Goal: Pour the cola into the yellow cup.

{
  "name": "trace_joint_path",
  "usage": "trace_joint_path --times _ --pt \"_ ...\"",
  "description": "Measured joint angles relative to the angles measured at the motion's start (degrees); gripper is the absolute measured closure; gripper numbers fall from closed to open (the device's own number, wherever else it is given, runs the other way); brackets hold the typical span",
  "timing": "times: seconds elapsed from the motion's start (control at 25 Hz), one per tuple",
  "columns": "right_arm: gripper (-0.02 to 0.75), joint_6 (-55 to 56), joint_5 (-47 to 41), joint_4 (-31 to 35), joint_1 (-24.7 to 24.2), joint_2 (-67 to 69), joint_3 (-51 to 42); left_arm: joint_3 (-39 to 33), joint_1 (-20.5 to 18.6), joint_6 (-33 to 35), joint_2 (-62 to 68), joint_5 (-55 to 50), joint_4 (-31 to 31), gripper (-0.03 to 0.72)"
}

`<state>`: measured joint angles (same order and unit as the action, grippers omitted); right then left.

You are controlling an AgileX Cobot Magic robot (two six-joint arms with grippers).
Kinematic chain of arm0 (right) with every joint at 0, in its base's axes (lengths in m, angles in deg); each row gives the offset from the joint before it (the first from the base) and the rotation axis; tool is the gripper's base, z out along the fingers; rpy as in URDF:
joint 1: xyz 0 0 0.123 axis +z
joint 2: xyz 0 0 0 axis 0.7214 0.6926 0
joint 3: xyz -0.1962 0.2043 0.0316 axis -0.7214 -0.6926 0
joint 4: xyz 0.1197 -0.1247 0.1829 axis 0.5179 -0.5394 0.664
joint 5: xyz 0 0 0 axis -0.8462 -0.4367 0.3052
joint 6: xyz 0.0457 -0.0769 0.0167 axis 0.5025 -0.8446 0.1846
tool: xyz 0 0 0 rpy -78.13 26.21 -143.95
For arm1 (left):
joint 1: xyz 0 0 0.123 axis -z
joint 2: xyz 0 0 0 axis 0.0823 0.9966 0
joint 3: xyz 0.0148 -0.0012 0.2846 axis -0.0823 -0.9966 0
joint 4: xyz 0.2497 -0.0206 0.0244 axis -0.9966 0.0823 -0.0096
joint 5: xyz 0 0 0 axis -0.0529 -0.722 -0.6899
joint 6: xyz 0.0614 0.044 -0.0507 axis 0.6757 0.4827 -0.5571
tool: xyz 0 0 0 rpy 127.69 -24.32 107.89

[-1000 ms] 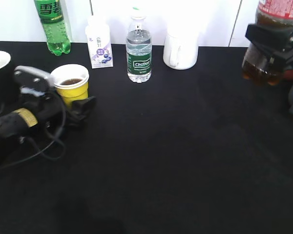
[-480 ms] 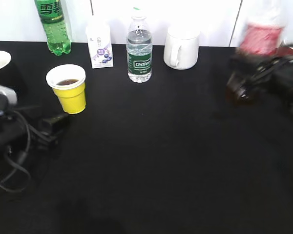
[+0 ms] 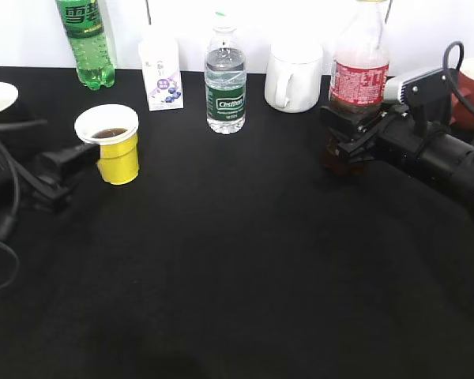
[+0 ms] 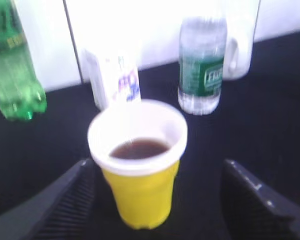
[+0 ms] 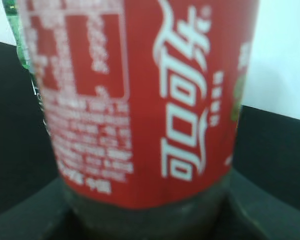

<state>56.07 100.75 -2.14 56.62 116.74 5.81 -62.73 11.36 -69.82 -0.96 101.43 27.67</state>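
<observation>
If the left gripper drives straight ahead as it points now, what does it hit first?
The yellow cup, most likely. It stands centered between the open fingers of the left gripper, with cola already inside. How far ahead it stands is hard to judge.

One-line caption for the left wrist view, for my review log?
Open left gripper flanks the yellow cup, which holds a little cola; green bottle, carton and water bottle stand behind.
</observation>
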Motion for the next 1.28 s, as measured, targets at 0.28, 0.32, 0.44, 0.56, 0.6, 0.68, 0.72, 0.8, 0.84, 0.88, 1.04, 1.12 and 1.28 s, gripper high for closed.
trace_joint_path --times 0.28,0.32,0.44,0.56,0.6,0.68,0.72,0.8,0.84,0.88,1.04,1.12,1.28 --pt "0.11 2.32 -0.11 0.29 0.0 -0.23 -0.4 0.0 0.0 0.0 -2.59 -3.0 -0.94 0.097" --pt "0.103 2.69 -0.91 0.29 0.0 -0.74 -0.87 0.0 0.0 0.0 -2.59 -3.14 -1.7 0.097" --pt "0.101 2.8 -0.95 0.23 0.0 -2.33 -4.77 0.0 0.0 0.0 -2.59 -4.83 -2.39 0.097" --pt "0.1 2.8 -0.1 1.59 0.0 -2.45 -8.92 0.0 0.0 0.0 -2.59 -5.53 -2.43 0.097" --pt "0.1 2.62 -0.03 2.65 0.0 -2.92 -10.39 0.0 0.0 0.0 -2.59 -5.91 -2.43 0.097" --pt "0.1 0.45 -0.11 4.33 0.0 -4.78 -12.8 0.0 0.0 0.0 -2.59 -6.6 -2.43 0.097" --pt "0.1 0.08 -0.25 4.54 0.0 -5.34 -13.22 0.0 0.0 0.0 -2.59 -7.39 -2.43 0.097" --pt "0.1 -0.54 -3.05 4.73 0.0 -7.8 -14.85 0.0 0.0 -0.14 -2.59 -9.96 -2.38 0.097" --pt "0.1 -0.64 -7.78 4.92 0.0 -10.68 -15.5 0.2 0.0 -2.77 -2.73 -13.64 -2.26 0.097" --pt "0.1 -0.69 -9.58 5.13 0.0 -11.99 -15.54 0.49 0.0 -3.33 -2.94 -15.69 -2.27 0.097" --pt "0.1 0.81 -39.36 5.32 0.0 -27.28 -13.55 9.9 0.31 -8.08 -9.23 -43.18 -1.49 0.1" --pt "0.104 4.88 -56.16 3.81 0.25 -34.86 -8.94 15.19 2.04 -8.44 -14.08 -56.98 3.63 0.117" --pt "0.111 6.36 -84.19 5.96 9.84 -50.34 -0.81 21.56 6.52 -8.51 -24.62 -79.4 5.55 0.185"
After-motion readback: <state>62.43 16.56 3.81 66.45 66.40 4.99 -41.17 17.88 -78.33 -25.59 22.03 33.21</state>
